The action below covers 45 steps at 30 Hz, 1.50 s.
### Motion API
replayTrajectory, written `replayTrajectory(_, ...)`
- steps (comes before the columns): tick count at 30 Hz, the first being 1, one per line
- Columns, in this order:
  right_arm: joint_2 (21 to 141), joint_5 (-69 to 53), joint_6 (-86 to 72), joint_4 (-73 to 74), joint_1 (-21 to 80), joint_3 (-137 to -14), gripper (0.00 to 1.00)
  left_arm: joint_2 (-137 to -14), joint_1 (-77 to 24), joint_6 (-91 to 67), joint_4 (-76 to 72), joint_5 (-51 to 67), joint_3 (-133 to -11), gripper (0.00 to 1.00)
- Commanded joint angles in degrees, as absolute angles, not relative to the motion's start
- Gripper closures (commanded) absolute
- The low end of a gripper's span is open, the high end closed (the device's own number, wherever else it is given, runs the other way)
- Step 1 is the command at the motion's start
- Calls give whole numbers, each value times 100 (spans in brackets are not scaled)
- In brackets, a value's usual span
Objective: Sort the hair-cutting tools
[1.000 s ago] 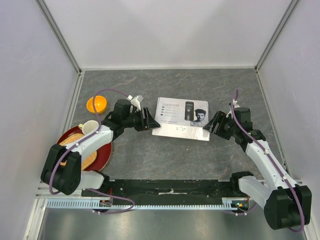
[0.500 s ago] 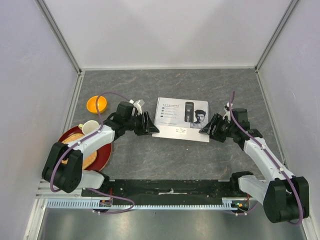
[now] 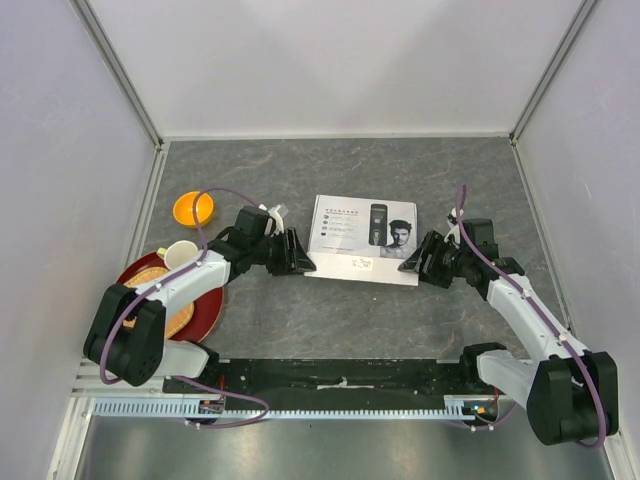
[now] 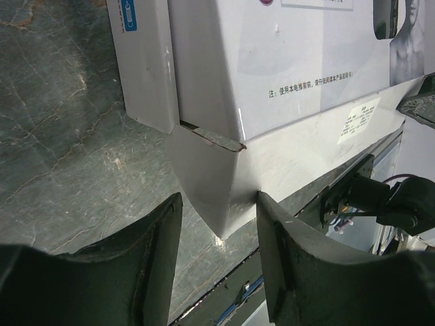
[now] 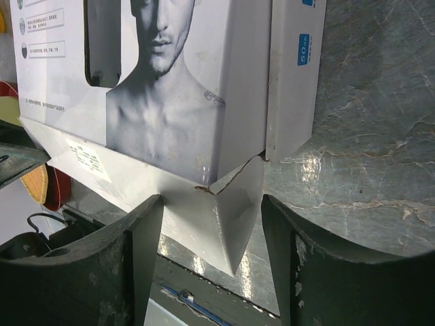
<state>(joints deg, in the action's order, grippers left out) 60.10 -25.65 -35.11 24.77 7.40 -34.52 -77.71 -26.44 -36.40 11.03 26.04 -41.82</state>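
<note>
1. The box [image 3: 365, 237] lay flat at the centre of the tabletop [image 3: 400, 320], print side up. Its flap [image 4: 204, 170] stood slightly out along the 6 o'clock edge.
2. The left pincer [image 3: 297, 252] sat at the box's 8 o'clock corner. Its jaws were partly open and straddled the flap's corner without clamping it.
3. The right pincer [image 3: 430, 258] sat at the box's 4 o'clock corner. Its jaws were set wider and flanked the other flap corner with a gap on each side, holding nothing.
4. No tools were visible in any view. Only a printed clipper showed on the box, so the tools were judged to be inside it.
5. The bowl [image 3: 194, 208] at 10 o'clock from the box appeared empty.
6. Progress was judged as a late stage, with the tools packed and the box being closed. Pressing the lid down and tucking in its flap were left to do.
</note>
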Motion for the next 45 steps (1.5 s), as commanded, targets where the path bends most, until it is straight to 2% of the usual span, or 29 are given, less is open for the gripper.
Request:
replayTrajectory(1, 6091, -2443, -3331, 2654, 765, -3542, 33, -7866, -2663, -3436, 1205, 2496, -4271, 47)
replayTrajectory(14, 6223, -2189, -3138, 2777, 765, -3524, 39, -8033, -2707, -3472, 1134, 2461, -4333, 49)
replayTrajectory(24, 6073, -1986, -2971, 3102, 773, -3814, 31, -7998, -2716, -3437, 1222, 2391, -4368, 48)
replayTrajectory(27, 6082, -1960, -2962, 3111, 800, -3797, 32, -8016, -2716, -3445, 1222, 2373, -4377, 48)
replayTrajectory(31, 6091, -1934, -2936, 3103, 861, -3753, 39, -8024, -2725, -3437, 1222, 2382, -4368, 48)
replayTrajectory(45, 5889, -1495, -3138, 3216, 1511, -4157, 36, -7989, -2804, -3436, 1231, 2443, -4386, 43)
